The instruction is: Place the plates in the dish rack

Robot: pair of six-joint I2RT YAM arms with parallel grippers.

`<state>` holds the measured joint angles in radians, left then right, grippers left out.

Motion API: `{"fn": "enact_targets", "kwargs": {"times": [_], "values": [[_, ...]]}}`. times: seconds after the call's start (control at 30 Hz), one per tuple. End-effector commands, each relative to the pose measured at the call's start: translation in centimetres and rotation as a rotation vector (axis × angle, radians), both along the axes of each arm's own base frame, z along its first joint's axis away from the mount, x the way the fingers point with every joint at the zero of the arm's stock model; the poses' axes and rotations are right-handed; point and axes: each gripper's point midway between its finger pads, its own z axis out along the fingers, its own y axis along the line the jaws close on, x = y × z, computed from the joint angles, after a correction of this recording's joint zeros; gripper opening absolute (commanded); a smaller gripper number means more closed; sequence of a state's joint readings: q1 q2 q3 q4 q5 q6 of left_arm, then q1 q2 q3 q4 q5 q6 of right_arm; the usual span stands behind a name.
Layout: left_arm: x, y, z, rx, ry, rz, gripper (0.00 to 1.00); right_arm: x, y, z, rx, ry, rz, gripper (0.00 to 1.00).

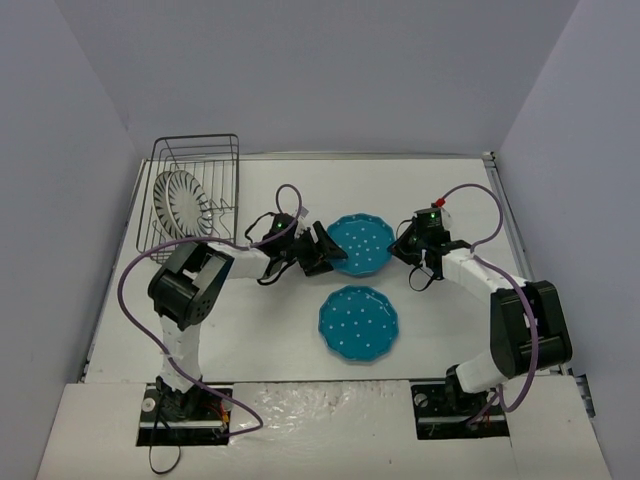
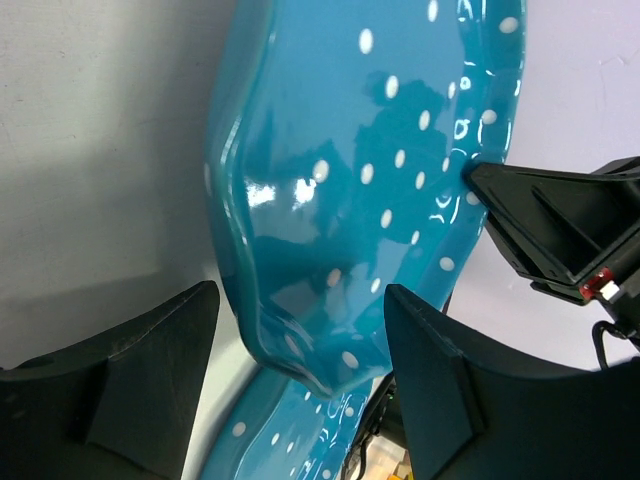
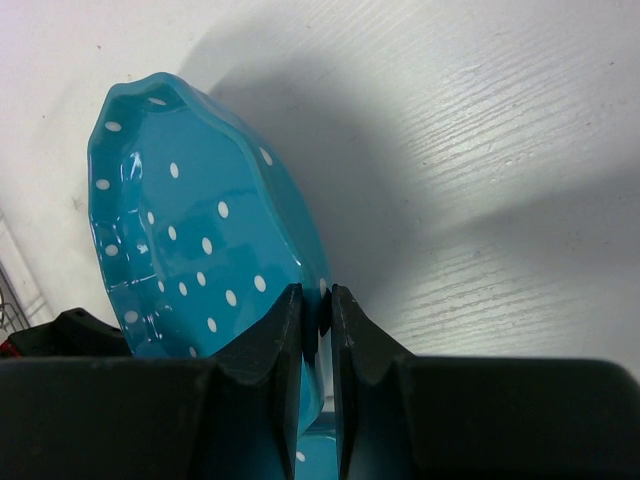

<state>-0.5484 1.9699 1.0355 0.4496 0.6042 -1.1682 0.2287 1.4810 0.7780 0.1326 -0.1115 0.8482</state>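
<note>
A teal-blue dotted plate [image 1: 362,243] [image 2: 350,150] [image 3: 190,230] is held tilted above the table between both arms. My right gripper [image 1: 400,247] [image 3: 318,295] is shut on its right rim. My left gripper [image 1: 325,247] [image 2: 300,300] stands open, its fingers on either side of the plate's left rim with gaps showing. A second teal dotted plate [image 1: 359,322] [image 2: 290,430] lies flat on the table nearer the bases. Two white striped plates [image 1: 182,202] stand upright in the grey wire dish rack [image 1: 196,140] at the back left.
Grey walls close in the white table [image 1: 270,330] on three sides. Purple cables loop off both arms. The right gripper's black body [image 2: 560,230] shows beyond the held plate in the left wrist view.
</note>
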Motion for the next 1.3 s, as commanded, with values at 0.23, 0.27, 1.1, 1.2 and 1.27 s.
{"fn": "enact_targets", "kwargs": {"times": [0.23,0.27,1.1,1.2,1.27], "values": [[1.6,-1.6,3.7,-0.163,-0.093,0.004,0.63,4.1,2.1,9.7,0.151,-0.291,0.018,0.00],[1.8,-1.8,4.1,-0.190,-0.109,0.005,0.62,4.1,2.1,9.7,0.152,-0.289,0.018,0.00],[1.9,-2.9,6.6,-0.457,-0.123,0.030,0.37,3.7,2.5,9.2,0.151,-0.284,0.028,0.00],[2.0,-2.9,6.9,-0.465,-0.131,0.036,0.30,3.5,2.6,9.0,0.153,-0.282,0.029,0.00],[2.1,-2.8,7.2,-0.477,-0.145,0.041,0.24,3.4,2.6,8.9,0.153,-0.278,0.030,0.00]]}}
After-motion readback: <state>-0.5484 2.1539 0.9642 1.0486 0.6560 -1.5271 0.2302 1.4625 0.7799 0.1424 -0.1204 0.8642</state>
